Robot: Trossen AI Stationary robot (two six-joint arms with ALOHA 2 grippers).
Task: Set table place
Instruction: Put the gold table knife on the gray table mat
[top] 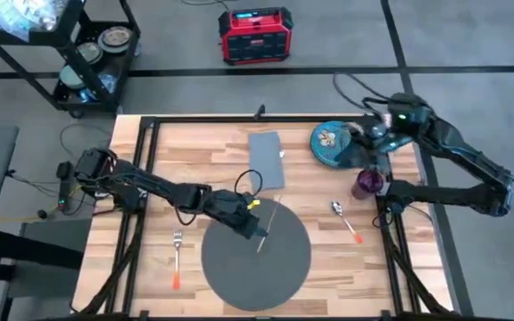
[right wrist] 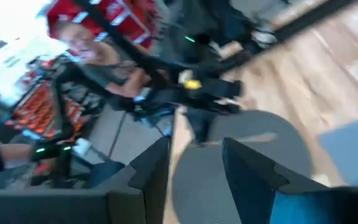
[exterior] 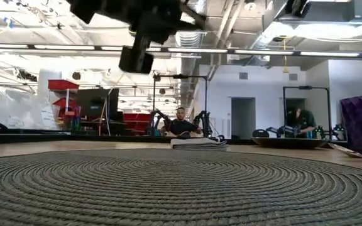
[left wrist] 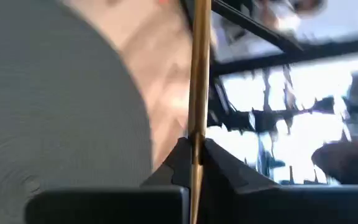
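Two arms up: left gripper hangs over the far part of the placemat, fingers pinched on a chopstick. Right gripper, fingers spread, sits over the teal plate, far right on the table. Cutlery-placing step, I'd say; next, lower the chopstick flat beside the mat.

Even, diffuse overhead light is seen from above on the table, with only faint shadows cast. In the low view, glare is given off by ceiling strip lights, and the placemat weave is softened nearest the lens. Both wrist views are smeared by heavy blur, and bright background areas are washed out.
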